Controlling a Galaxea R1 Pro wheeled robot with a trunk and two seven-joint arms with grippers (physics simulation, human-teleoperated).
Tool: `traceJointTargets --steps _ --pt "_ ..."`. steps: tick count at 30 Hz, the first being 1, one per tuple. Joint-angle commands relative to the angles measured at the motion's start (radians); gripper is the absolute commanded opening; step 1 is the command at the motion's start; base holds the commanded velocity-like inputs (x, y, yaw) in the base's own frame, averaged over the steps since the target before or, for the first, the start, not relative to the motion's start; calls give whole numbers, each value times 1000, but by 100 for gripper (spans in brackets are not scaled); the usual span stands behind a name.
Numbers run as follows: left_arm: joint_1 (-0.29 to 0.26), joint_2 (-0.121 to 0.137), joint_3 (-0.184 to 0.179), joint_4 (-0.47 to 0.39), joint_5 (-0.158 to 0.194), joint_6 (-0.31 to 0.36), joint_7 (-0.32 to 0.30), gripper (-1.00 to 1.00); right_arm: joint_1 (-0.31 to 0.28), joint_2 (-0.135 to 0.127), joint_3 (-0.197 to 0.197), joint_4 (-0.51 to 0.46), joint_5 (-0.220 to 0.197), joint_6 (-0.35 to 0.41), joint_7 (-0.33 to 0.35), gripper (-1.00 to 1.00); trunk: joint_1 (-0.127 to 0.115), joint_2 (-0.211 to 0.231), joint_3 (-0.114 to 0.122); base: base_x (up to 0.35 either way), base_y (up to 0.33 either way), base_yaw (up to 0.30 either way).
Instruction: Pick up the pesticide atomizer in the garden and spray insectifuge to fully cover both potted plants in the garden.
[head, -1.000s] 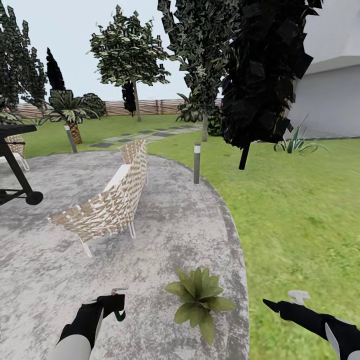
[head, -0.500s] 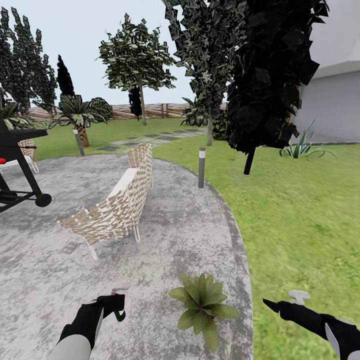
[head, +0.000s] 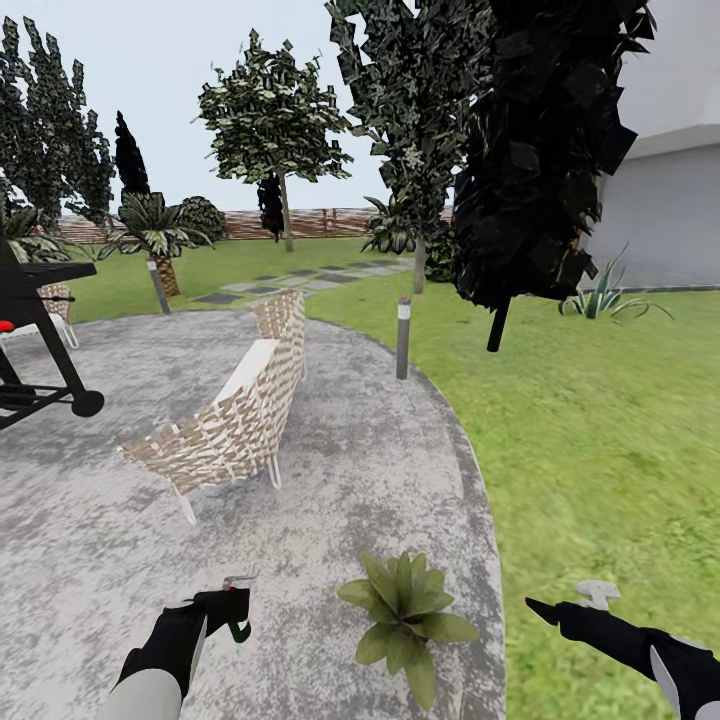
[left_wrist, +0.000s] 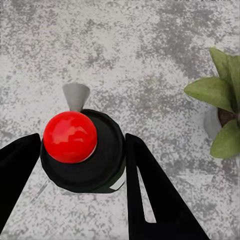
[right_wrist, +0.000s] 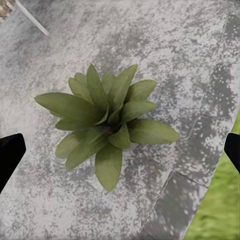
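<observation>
The left gripper (left_wrist: 75, 165) clamped the light, rigid pesticide atomizer (left_wrist: 82, 150) by its body; the right gripper (right_wrist: 120, 145) stood open, apparently empty.

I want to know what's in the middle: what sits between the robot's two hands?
In the head view, a potted plant on the stone patio sits between the left end effector and right end effector.

black forearms (head: 175, 640) — grey-white upper sleeves, black fingers (left_wrist: 150, 195)
</observation>
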Motion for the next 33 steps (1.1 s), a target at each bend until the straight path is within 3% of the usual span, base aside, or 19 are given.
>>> traceJointTargets --steps 1,18,29,31,33 --pt "-1 -2 8 -3 -6 3 -9 -100 -1 1 -9 -1 3 10 8 100 0 -1 0 0 0 60" --pt "-1 -3 8 -2 -6 3 -9 -100 -1 1 -10 -2 3 10 9 100 0 -1 17 163 0 49" --pt "-1 -1 4 -3 -7 8 -10 -100 -1 -1 -9 -3 3 18 7 100 0 -1 28 3 0 -148" --pt "-1 1 -11 -6 -9 52 -28 -100 -1 0 -9 -4 4 15 6 100 0 -1 28 0 0 -35" --pt "-1 6 -102 -35 -11 110 -93 -100 -1 1 -5 -6 7 16 8 100 0 -1 29 0 0 -9"
